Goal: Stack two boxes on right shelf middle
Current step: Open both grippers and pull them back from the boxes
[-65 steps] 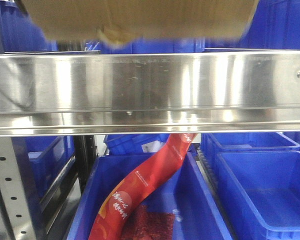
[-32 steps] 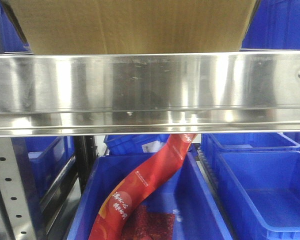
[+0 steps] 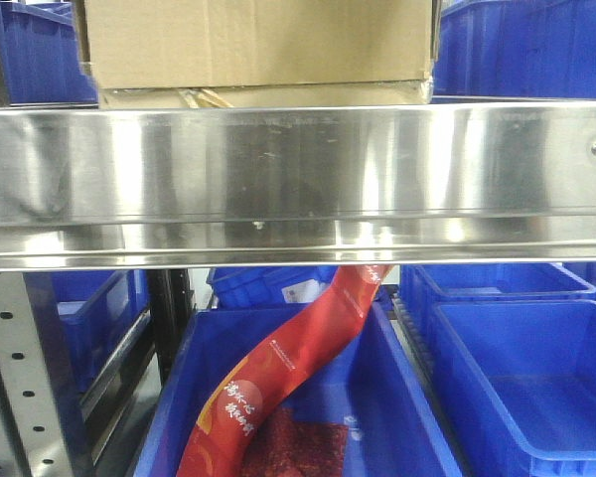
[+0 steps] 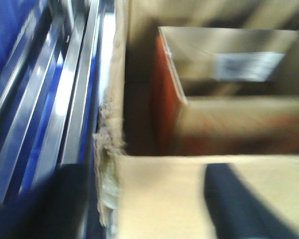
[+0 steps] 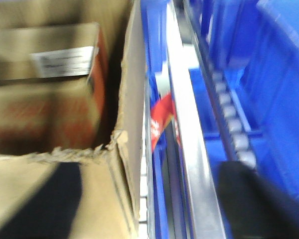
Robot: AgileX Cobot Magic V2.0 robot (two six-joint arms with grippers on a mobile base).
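Since the earlier frames, the tall box (image 3: pixel 258 42) has gone from a blurred shape at the upper edge of the front view to a sharp, level face sitting on a thin box (image 3: pixel 278 95), both just above the front lip of the shelf (image 3: pixel 298 179). Only a sliver of the thin box shows between the tall one and the lip, with a pale tape scrap (image 3: pixel 204 97) on its left part.

In both wrist views the tall box appears open-topped, with a carton bearing red print (image 4: pixel 209 109) and a white label inside it. A torn cardboard edge (image 5: pixel 74 154) borders that opening.

Dark blurred shapes, probably the left fingers (image 4: pixel 249 204) and right fingers (image 5: pixel 259 204), appear low in each wrist view. Whether they are spread or pinching the wall cannot be told.

Judged step: settling and releasing the stack. Verify that the tall box rests flat and square over the thin one. Release both sides together, then withdraw straight back from the shelf lip. Avoid dragging the torn rim.

Below the shelf lip stand blue bins (image 3: pixel 517 378), one holding a red printed bag (image 3: pixel 288 368).
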